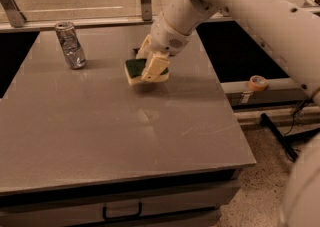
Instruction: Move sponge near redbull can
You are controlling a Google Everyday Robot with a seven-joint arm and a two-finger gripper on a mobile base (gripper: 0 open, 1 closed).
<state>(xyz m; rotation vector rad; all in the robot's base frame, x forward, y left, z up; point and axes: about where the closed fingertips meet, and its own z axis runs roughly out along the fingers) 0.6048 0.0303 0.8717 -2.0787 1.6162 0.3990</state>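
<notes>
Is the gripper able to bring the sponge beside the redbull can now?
Probably yes. The gripper, shut on the sponge, hangs to the right of the redbull can, and only bare table lies between them.

The sponge (133, 66) has a dark green top over pale yellow foam; the cream-coloured pincer (149, 67) clasps it above the far middle of the desk (125, 136); the arm (240, 6) is white; the redbull can (70, 45) is silvery with faint bluish markings; the desk is plain grey-brown; the tape roll (258, 82) beside it is orange.
</notes>
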